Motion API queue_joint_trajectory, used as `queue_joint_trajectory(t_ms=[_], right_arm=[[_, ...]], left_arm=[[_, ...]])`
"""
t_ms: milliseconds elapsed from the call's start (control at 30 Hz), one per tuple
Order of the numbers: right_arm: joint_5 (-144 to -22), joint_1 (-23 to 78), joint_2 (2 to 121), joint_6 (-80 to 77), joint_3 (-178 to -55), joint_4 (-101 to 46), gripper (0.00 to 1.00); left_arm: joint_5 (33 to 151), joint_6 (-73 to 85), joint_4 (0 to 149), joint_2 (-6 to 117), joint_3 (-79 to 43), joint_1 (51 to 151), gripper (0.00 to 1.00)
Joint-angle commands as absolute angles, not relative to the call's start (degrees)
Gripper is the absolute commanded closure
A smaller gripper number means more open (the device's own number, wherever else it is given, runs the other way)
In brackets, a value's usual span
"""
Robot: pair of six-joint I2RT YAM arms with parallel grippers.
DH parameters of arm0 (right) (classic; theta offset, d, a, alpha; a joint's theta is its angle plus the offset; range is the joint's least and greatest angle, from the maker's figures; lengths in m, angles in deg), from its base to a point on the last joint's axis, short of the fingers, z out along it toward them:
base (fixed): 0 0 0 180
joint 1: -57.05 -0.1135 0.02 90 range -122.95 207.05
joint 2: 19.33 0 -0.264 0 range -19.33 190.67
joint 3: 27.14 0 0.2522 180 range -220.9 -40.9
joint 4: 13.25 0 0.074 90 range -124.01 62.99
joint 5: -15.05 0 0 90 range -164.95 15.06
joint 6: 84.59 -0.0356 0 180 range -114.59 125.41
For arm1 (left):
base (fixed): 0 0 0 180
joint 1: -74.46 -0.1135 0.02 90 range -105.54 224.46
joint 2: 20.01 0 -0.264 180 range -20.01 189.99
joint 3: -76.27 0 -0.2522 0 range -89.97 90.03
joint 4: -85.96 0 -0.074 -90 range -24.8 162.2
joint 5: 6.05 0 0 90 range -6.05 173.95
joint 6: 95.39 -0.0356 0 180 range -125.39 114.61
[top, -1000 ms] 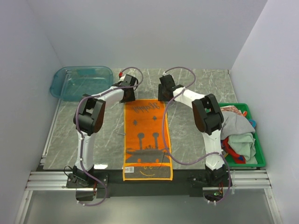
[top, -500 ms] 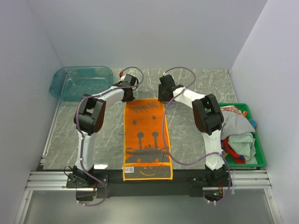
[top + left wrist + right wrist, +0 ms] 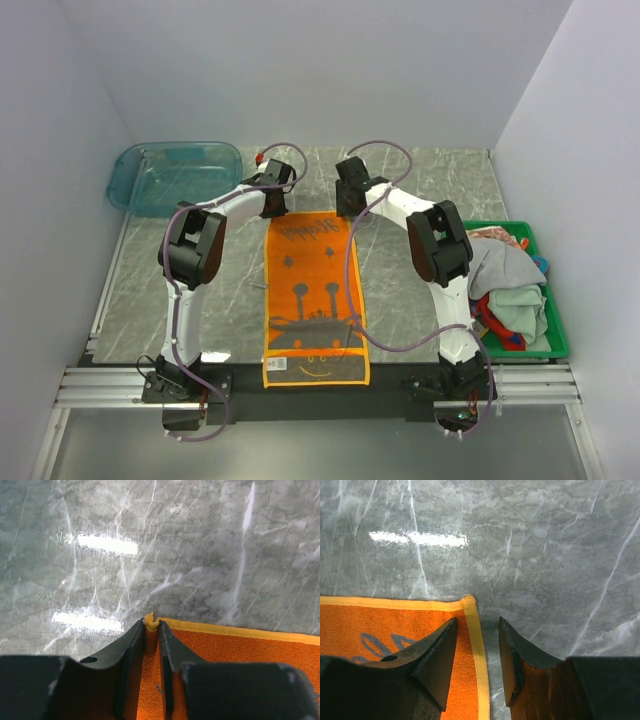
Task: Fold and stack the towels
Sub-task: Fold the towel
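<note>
An orange towel [image 3: 313,300] with dark patterns and a yellow hem lies flat and lengthwise on the marble table. My left gripper [image 3: 277,203] is shut on its far left corner; the hem [image 3: 150,622] is pinched between the fingers. My right gripper [image 3: 347,203] is open at the far right corner [image 3: 469,602]; one finger [image 3: 437,655] is over the cloth, the other over bare table. More towels, grey [image 3: 505,265], pale green [image 3: 520,308] and red [image 3: 492,322], are heaped in the green crate [image 3: 556,345] at the right.
A clear teal tub [image 3: 176,176] stands at the far left of the table. The white walls close in the back and both sides. The towel's near end hangs over the table's front edge [image 3: 315,375].
My right gripper has shifted slightly left, towards the towel's far right corner. The left arm and the towel have barely moved.
</note>
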State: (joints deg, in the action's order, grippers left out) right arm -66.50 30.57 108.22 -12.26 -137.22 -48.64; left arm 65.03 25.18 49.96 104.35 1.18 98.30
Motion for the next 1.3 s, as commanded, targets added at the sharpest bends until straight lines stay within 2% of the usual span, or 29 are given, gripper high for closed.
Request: queue_joint_trajectory(t_ms=[0,267,433,600,700,833,967,1000,1067,1100,1133,1200,1267], right_arm=[[-67.0,30.1,110.1,-11.9,-139.7,-51.0,0.54],[-66.9,30.0,107.4,-12.7,-139.0,-48.3,0.54],[-65.9,30.0,111.3,-11.7,-144.6,-53.0,0.55],[-66.2,29.8,112.8,-11.6,-144.5,-53.1,0.54],[-66.1,29.3,113.6,-11.2,-145.6,-54.3,0.59],[-65.4,28.7,114.7,-11.3,-146.6,-56.5,0.6],[-64.9,28.3,114.1,-12.0,-145.4,-57.5,0.72],[-64.8,28.1,114.0,-12.2,-145.3,-57.7,0.79],[-64.6,28.1,113.6,-12.3,-144.6,-57.6,0.85],[-64.6,28.1,113.4,-12.2,-144.3,-57.3,0.92],[-64.7,28.1,113.0,-12.2,-143.4,-56.9,0.95],[-64.1,28.3,112.4,-11.8,-143.0,-56.0,1.0],[-63.5,28.3,111.6,-11.5,-142.9,-54.9,1.0]], left_arm=[[68.0,24.3,47.8,107.3,-1.0,98.5,0.76],[67.8,24.2,48.2,106.6,-1.8,98.5,0.76],[68.0,24.4,48.5,106.5,-2.0,98.5,0.76],[68.0,24.4,48.6,106.5,-2.3,98.5,0.76],[68.1,24.5,48.6,106.5,-2.3,98.5,0.76],[68.0,24.4,48.5,106.5,-2.2,98.5,0.77],[68.0,24.4,48.7,106.4,-2.4,98.5,0.78],[68.0,24.5,48.8,106.3,-2.5,98.5,0.78],[68.1,24.5,48.8,106.5,-2.6,98.5,0.82],[68.1,24.4,48.8,106.4,-2.6,98.5,0.84],[68.1,24.4,48.8,106.5,-2.6,98.5,0.88],[68.0,24.1,48.9,106.4,-2.6,98.5,0.94],[67.7,24.0,48.9,106.3,-2.5,98.5,0.99]])
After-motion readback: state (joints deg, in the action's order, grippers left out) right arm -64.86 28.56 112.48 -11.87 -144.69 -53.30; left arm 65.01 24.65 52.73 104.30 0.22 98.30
